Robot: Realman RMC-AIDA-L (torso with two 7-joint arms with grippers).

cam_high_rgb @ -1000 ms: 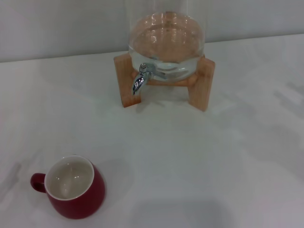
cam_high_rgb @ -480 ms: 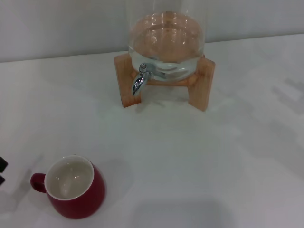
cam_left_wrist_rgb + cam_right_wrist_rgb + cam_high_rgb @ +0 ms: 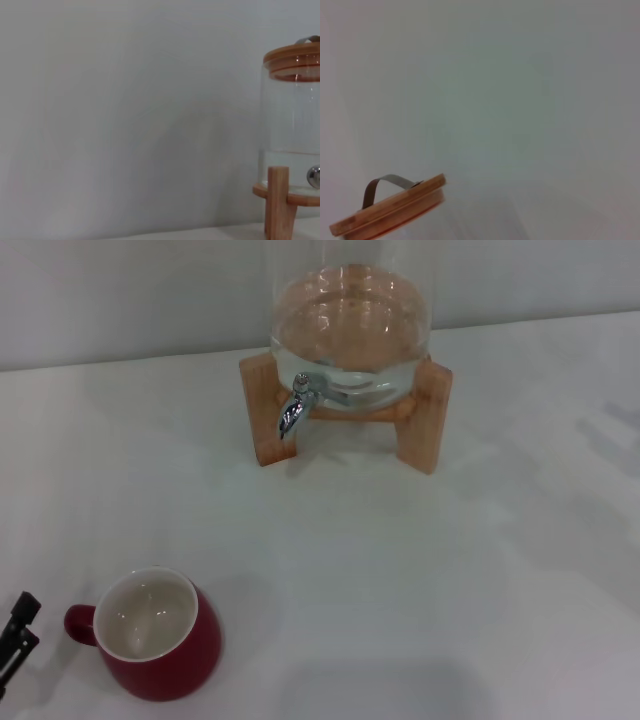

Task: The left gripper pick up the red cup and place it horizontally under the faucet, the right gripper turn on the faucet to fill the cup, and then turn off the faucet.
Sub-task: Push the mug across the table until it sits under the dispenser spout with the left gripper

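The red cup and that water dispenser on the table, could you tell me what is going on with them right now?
The left gripper is at the table's near left edge, beside the handle of the red cup but not touching it. The cup stands upright and empty, well in front of the faucet on the glass dispenser, which sits on its wooden stand. The right gripper is not in view.

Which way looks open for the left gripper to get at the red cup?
Probably yes: the left gripper is beside the handle of the red cup, apart from it, with only bare table between them.
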